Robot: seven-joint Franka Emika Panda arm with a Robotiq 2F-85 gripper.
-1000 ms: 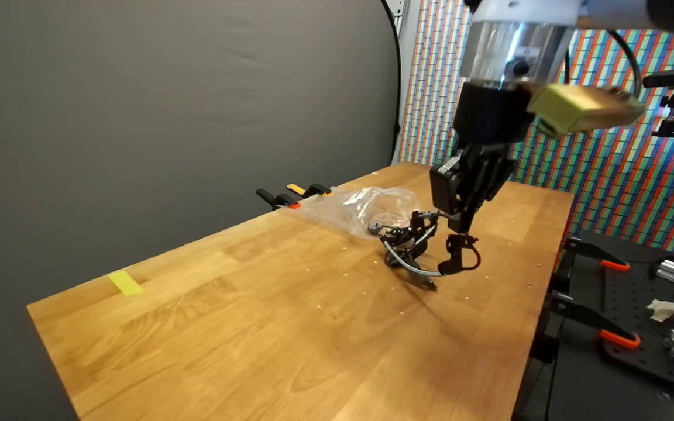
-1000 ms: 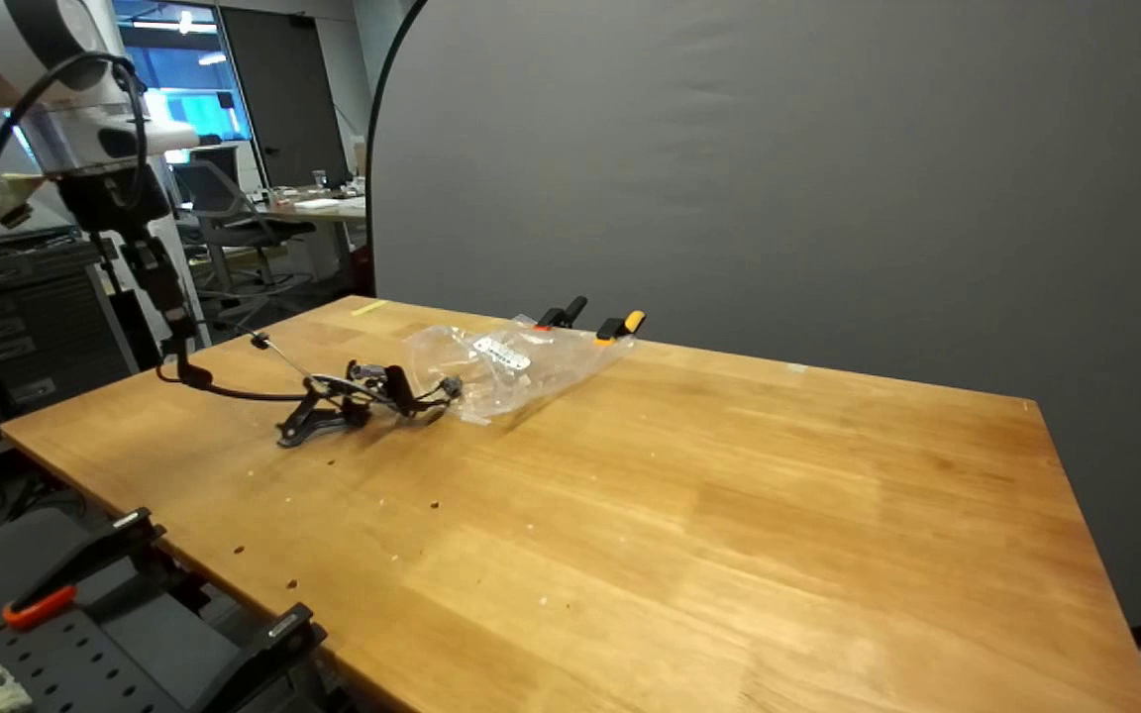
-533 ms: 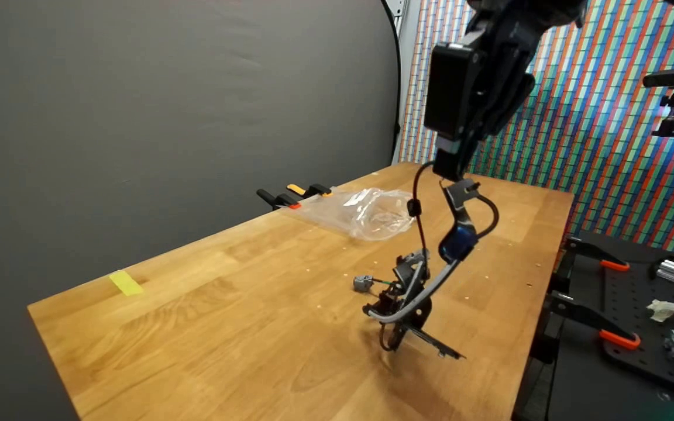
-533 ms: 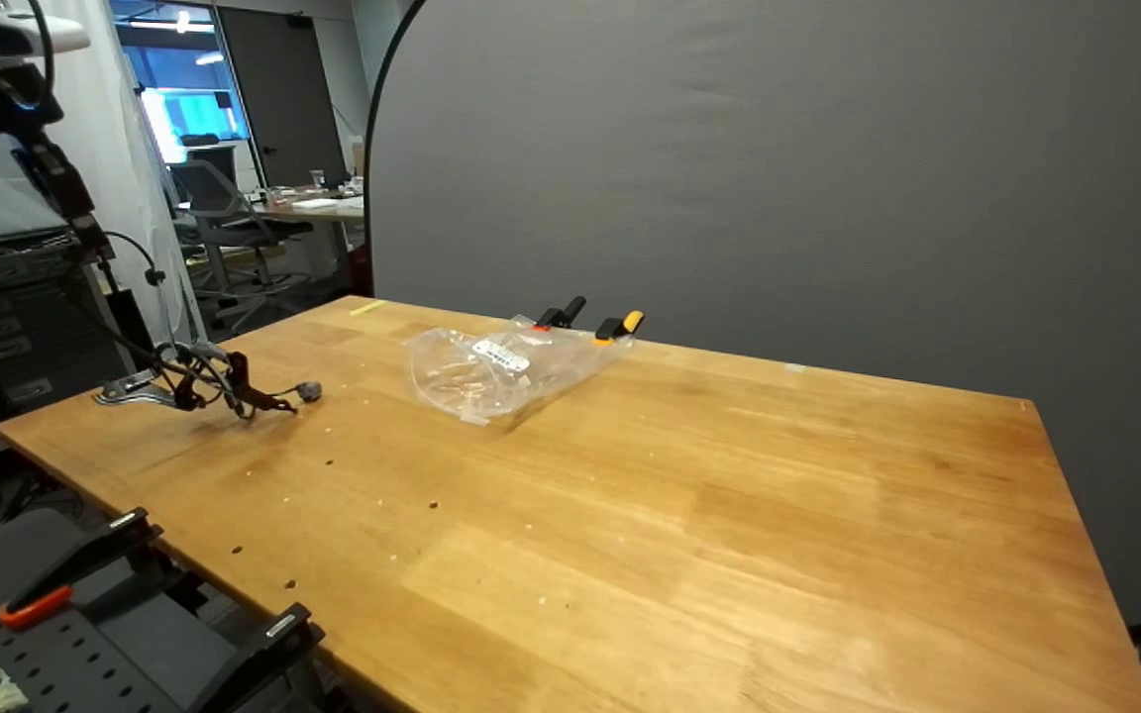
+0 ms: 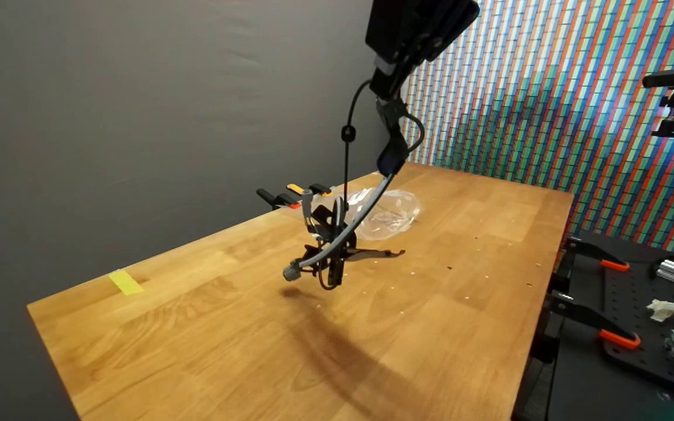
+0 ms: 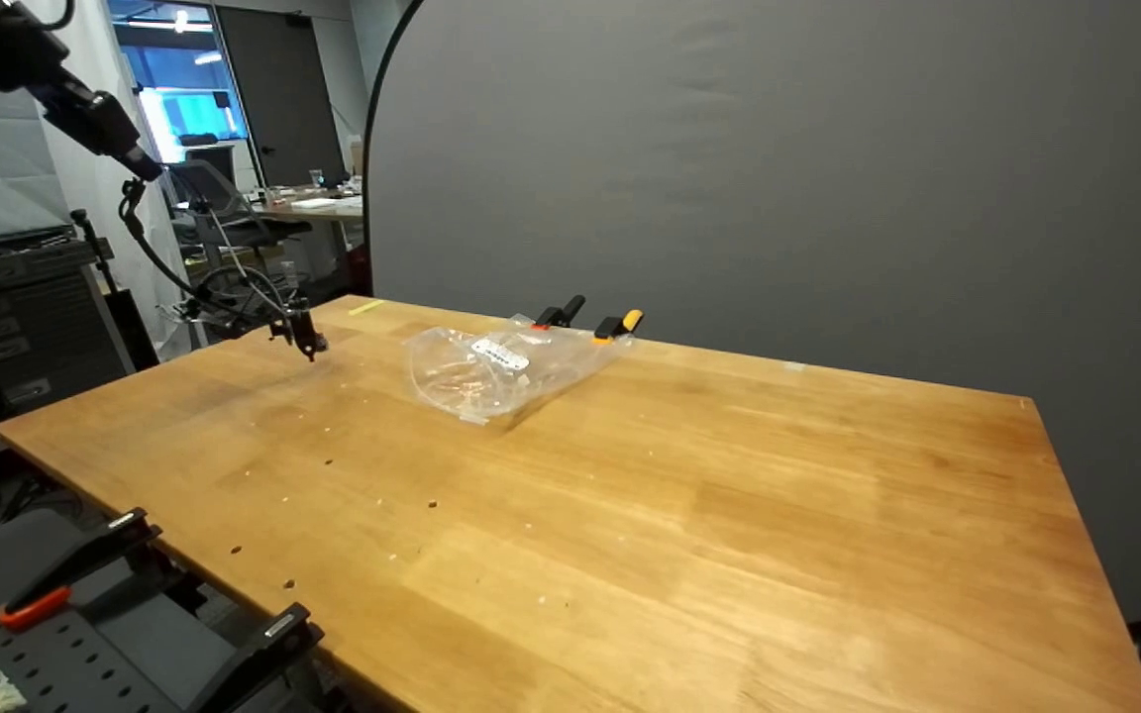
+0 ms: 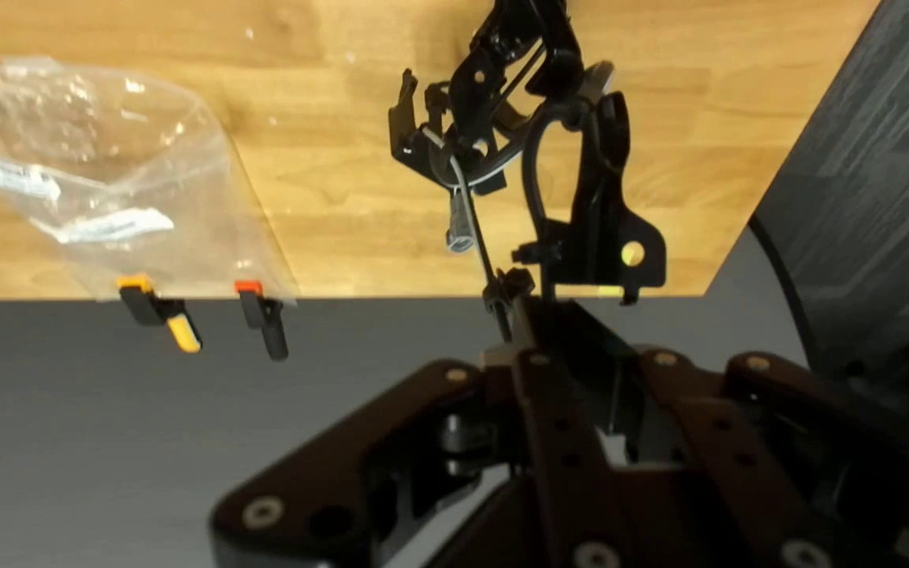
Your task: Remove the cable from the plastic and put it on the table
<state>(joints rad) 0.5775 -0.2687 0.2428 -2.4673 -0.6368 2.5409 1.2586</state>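
Note:
The cable is a tangled bundle of black and grey wires with black brackets and grey plugs. It hangs from my gripper in both exterior views and in the wrist view. My gripper is shut on its upper end, high over the table; the gripper also shows in an exterior view and in the wrist view. The lower end of the cable appears to hang just above the wood. The clear plastic bag lies flat on the table, apart from the cable; it also shows in the wrist view.
Two spring clamps, one black and red and one black and yellow, pin the bag at the table's edge. Yellow tape marks the table near a corner. Orange-tipped clamps grip a black plate beside the table.
The cable end has come out of the bag's mouth. My gripper has pulled the cable away from the bag, then lifted it off the table. The bag has stayed in place.

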